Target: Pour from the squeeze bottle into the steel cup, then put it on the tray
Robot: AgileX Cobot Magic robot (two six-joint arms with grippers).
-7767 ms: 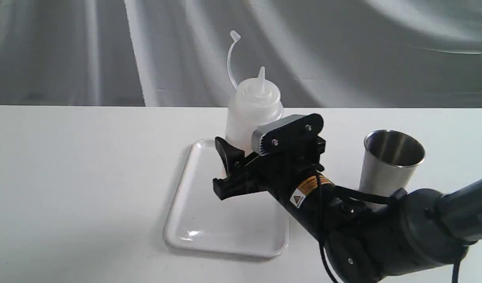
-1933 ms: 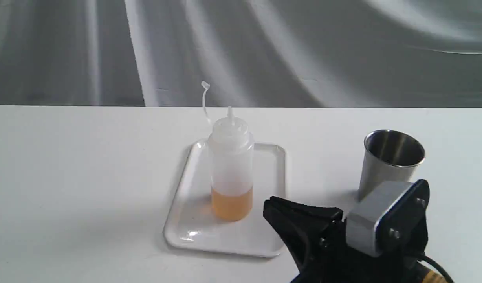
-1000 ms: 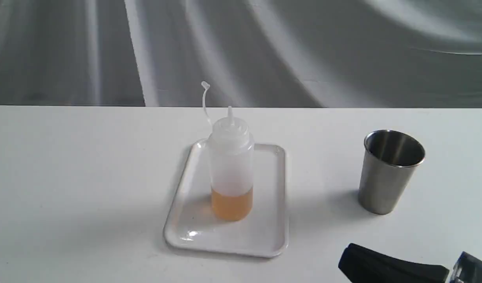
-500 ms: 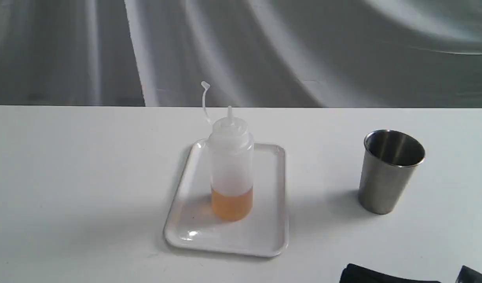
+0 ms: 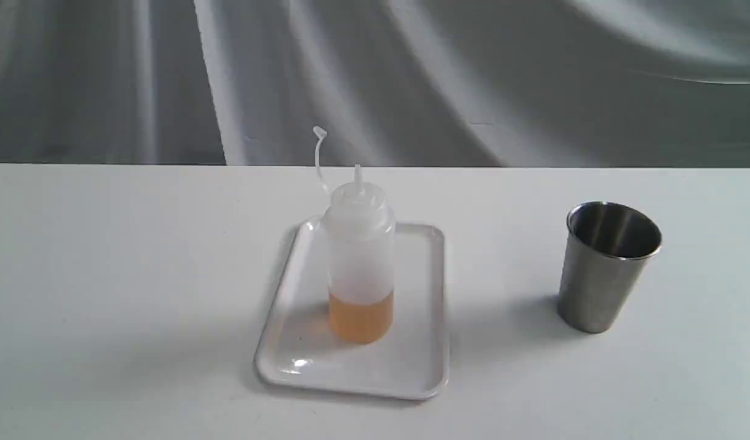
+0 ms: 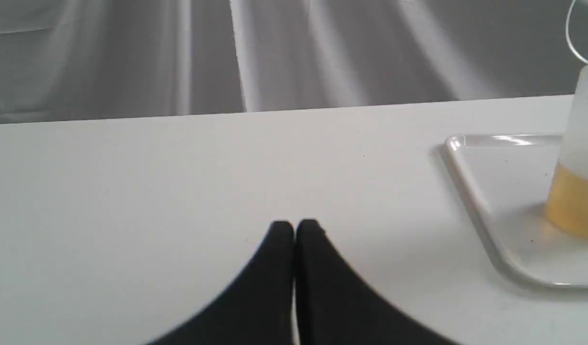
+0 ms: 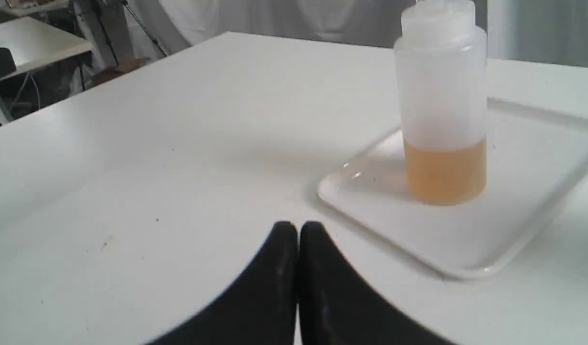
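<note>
The squeeze bottle [image 5: 358, 256] stands upright on the white tray [image 5: 301, 360], amber liquid filling its bottom part, its cap strap curling up behind the nozzle. To the right, on the table, stands the steel cup [image 5: 607, 266], upright and apart from the tray. Neither arm shows in the exterior view. In the left wrist view my left gripper [image 6: 295, 225] is shut and empty, with the tray [image 6: 471, 191] and the bottle [image 6: 579, 191] off to one side. My right gripper [image 7: 297, 226] is shut and empty too, short of the tray [image 7: 514, 230] and the bottle [image 7: 442, 120].
The white table [image 5: 136, 275] runs back to a grey draped cloth [image 5: 472, 79]. In the right wrist view another table with stands and cables [image 7: 40, 43] lies beyond the table's far edge.
My right arm let go of the bottle on the tray, drew back toward the lower right and left the exterior view. Tray and cup have stayed still.
</note>
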